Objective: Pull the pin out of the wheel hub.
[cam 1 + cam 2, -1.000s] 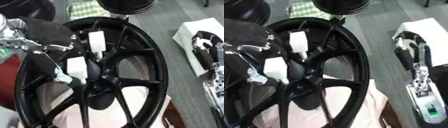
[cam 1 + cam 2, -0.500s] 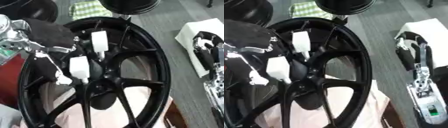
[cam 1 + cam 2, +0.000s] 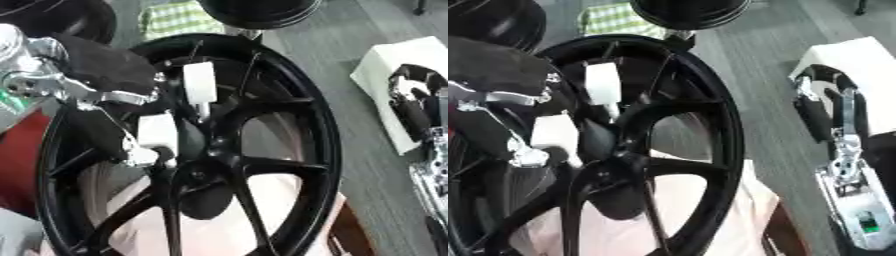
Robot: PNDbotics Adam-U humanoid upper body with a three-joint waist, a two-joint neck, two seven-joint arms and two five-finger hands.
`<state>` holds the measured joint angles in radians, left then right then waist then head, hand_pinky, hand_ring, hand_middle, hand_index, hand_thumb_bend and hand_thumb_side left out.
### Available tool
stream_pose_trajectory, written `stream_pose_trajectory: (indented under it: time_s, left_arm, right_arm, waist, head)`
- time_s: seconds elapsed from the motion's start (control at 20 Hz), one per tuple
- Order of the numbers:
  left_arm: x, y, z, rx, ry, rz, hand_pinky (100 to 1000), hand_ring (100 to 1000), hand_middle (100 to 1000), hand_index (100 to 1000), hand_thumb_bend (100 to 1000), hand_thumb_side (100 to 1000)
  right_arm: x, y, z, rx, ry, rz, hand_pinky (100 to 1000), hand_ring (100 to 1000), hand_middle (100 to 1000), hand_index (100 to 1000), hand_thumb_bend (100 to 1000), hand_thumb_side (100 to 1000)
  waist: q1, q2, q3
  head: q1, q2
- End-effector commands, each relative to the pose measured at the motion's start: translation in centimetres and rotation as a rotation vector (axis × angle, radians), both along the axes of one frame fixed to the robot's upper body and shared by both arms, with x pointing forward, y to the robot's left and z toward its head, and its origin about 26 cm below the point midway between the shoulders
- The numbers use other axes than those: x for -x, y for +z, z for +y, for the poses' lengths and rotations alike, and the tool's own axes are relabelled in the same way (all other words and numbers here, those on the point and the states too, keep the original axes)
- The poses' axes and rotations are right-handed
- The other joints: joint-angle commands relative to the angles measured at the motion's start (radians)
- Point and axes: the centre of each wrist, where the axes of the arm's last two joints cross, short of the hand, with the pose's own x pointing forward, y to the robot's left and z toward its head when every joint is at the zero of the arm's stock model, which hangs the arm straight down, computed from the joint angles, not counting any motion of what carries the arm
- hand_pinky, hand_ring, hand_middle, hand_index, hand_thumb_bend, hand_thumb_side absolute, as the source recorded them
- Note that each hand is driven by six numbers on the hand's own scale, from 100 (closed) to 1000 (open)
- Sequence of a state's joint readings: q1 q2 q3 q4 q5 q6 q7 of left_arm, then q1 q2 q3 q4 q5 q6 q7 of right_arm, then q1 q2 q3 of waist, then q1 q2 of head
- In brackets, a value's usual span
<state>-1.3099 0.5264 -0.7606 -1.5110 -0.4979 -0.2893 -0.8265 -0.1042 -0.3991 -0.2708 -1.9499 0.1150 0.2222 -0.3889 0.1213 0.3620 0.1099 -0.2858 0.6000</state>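
Observation:
A black spoked wheel (image 3: pixel 302 115) lies flat on a pale pink cloth (image 3: pixel 262 200), with its dark hub (image 3: pixel 203 176) near the lower middle. My left hand (image 3: pixel 105 75), black with silver joints, reaches in from the left over the rim. Two white blocks stand apart above the spokes: one (image 3: pixel 199 82) points down toward the hub, the other (image 3: pixel 157 131) lies just left of it. A short pin shows under each of these blocks, near the hub. My right hand (image 3: pixel 826 100) rests far right on a white block (image 3: pixel 868 55).
Another black wheel (image 3: pixel 258 10) stands beyond the rim at the top, beside a green checked cloth (image 3: pixel 175 20). A further dark tyre (image 3: pixel 52 15) fills the top left corner. Something red (image 3: pixel 17 165) lies at the left. Grey floor (image 3: pixel 350 40) runs between wheel and block.
The left hand's fingers have edged slightly toward the nearer white block on the wheel. The whole picture has shifted a little. The right arm has stayed where it was.

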Motion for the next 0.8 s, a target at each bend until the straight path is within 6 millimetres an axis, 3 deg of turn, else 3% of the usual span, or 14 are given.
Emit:
stream_pose_trajectory:
  time_s: [0.05, 0.25, 0.5, 0.8]
  left_arm:
    - [0.3, 0.8, 0.2, -0.101, -0.031, -0.027, 772, 620, 405, 571, 250, 406]
    - [0.4, 0.9, 0.3, -0.081, -0.04, -0.001, 748, 583, 347, 497, 103, 349]
    - [1.5, 1.7, 1.3, -0.015, -0.086, 0.038, 721, 546, 298, 435, 100, 318]
    - [3.6, 3.8, 4.6, 0.13, -0.135, 0.039, 712, 526, 267, 414, 100, 290]
  right_arm:
    - [0.1, 0.5, -0.1, 0.003, -0.007, -0.014, 927, 1000, 704, 781, 100, 613]
    - [0.1, 0.4, -0.1, -0.001, -0.009, -0.01, 927, 1000, 704, 781, 100, 615]
    - [0.2, 0.3, -0.2, -0.002, -0.014, -0.005, 928, 1000, 704, 781, 100, 615]
    - [0.4, 0.3, -0.3, -0.002, -0.025, -0.009, 928, 1000, 704, 781, 100, 608]
  waist:
    - [0.008, -0.032, -0.002]
    - [0.006, -0.032, -0.004]
    - [0.004, -0.035, -0.007]
    - [0.0, -0.037, -0.006]
  head:
    - [0.005, -0.008]
    - [0.006, -0.006]
    - [0.007, -0.006]
    - [0.004, -0.005]
